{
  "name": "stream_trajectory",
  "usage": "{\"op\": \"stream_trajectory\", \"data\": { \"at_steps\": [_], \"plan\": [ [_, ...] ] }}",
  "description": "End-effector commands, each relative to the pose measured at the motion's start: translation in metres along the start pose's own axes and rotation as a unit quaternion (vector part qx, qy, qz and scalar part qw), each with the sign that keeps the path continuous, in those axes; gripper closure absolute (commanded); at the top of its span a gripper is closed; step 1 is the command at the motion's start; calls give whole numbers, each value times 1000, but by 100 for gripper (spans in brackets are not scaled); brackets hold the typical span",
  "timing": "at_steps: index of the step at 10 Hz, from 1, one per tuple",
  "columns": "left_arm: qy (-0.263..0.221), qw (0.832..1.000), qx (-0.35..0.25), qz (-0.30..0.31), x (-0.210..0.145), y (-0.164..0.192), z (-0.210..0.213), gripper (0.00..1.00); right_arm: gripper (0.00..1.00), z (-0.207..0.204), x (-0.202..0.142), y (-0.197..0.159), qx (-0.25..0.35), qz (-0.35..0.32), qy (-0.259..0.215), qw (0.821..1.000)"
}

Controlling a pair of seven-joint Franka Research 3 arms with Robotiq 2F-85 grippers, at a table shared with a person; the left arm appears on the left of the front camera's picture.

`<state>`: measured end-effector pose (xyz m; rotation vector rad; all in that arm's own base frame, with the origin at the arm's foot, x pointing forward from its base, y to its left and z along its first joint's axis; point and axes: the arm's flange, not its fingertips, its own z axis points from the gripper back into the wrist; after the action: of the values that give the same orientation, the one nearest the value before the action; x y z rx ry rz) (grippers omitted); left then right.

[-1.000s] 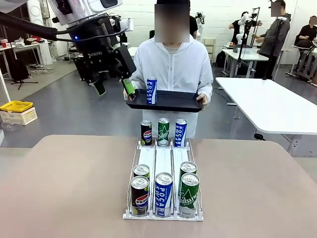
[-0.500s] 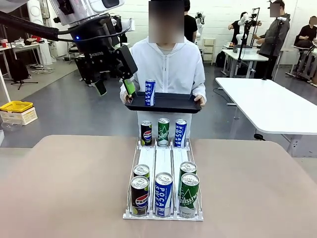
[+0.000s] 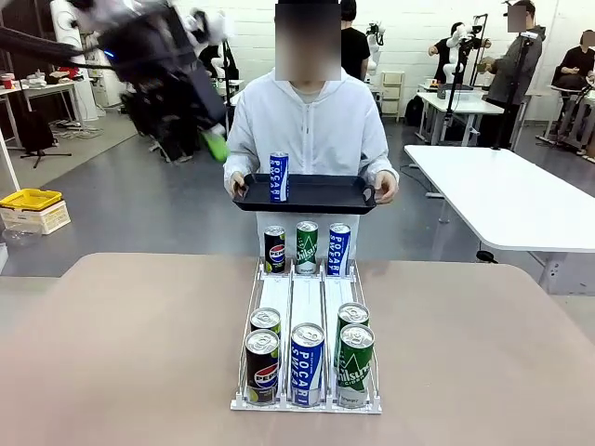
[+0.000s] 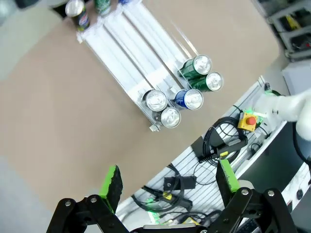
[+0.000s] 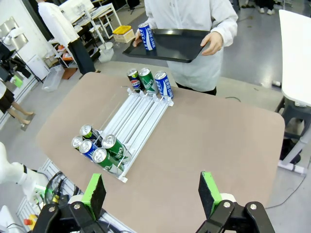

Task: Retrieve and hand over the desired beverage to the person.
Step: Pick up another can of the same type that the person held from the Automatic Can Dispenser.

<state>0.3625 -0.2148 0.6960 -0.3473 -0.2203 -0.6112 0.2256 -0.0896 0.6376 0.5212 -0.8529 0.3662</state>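
- Pocari Sweat can [image 3: 279, 177] stands upright on the left part of the black tray [image 3: 330, 195], held by the person [image 3: 311, 125] at the far side.
- Left gripper [image 4: 169, 177]: fingers spread, empty. Right gripper [image 5: 151, 187]: same.
- Judgement: hand-over looks done; next, park the left arm clear of the tray.

— What do the robot's hands look like?
— The left gripper [image 4: 169, 178] is black. It has two fingers [image 4: 112, 182] with bright green pads at the tips. Little round silver screws [image 4: 241, 192] sit on its black joints.
— And the other one?
— The right gripper [image 5: 152, 188] looks the same, with black bars, green pads and silver screws.
— What does the person [image 3: 307, 130] wear?
— A white zip-up jacket with a hood and long sleeves [image 3: 246, 139], over a pale top.
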Motion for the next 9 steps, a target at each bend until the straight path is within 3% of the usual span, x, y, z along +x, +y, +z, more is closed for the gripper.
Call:
{"op": "stream_trajectory", "data": {
  "at_steps": [1,3,6,7,9],
  "plan": [
    [-49,995,-63,-53,-42,51,39,0,0,-1,1,-1,0,-2,0,1000],
    [-97,991,-55,-69,-80,106,65,0,0,-1,1,-1,0,-2,0,1000],
    [-228,972,-46,-29,-137,168,68,0,0,-1,1,-1,0,-2,0,1000],
    [-245,968,-54,-19,-148,174,60,0,0,-1,1,-1,0,-2,0,1000],
    [-232,971,-62,-10,-156,181,50,0,0,-1,1,-1,0,-2,0,1000]
  ]
}}
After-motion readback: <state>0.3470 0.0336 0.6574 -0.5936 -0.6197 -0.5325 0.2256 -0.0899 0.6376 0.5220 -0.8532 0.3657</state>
